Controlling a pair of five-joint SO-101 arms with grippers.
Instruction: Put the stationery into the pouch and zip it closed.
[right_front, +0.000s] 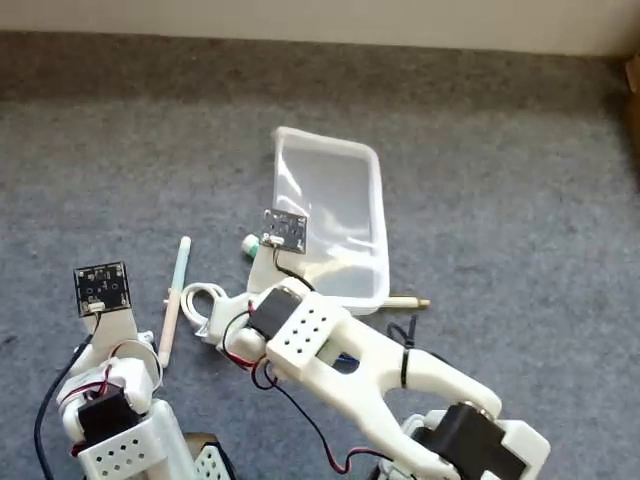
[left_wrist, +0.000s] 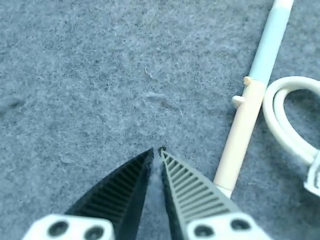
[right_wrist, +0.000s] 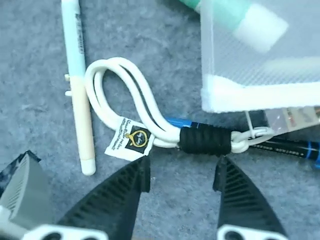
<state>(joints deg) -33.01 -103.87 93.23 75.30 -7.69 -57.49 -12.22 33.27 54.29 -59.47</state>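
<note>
A translucent mesh pouch (right_front: 330, 215) lies flat mid-table; its corner (right_wrist: 260, 65) shows in the right wrist view. A cream and light-blue pen (right_front: 175, 295) (left_wrist: 252, 100) (right_wrist: 80, 100) lies left of it, beside the pouch's white cord loop (right_front: 200, 300) (left_wrist: 285, 120) with its black wrap (right_wrist: 205, 140). A blue pen (right_wrist: 285, 146) lies under the cord and the pouch edge. A green and white marker (right_front: 250, 243) (right_wrist: 240, 15) sits at the pouch's edge, under or inside the mesh, I cannot tell which. My right gripper (right_wrist: 182, 170) is open just short of the black wrap. My left gripper (left_wrist: 156, 152) is shut and empty beside the cream pen.
Grey carpet-like cloth covers the table. A pen tip (right_front: 408, 301) pokes out at the pouch's near right corner. The left gripper's finger (right_wrist: 20, 185) shows close beside my right gripper. Bare cloth lies to the far left and right.
</note>
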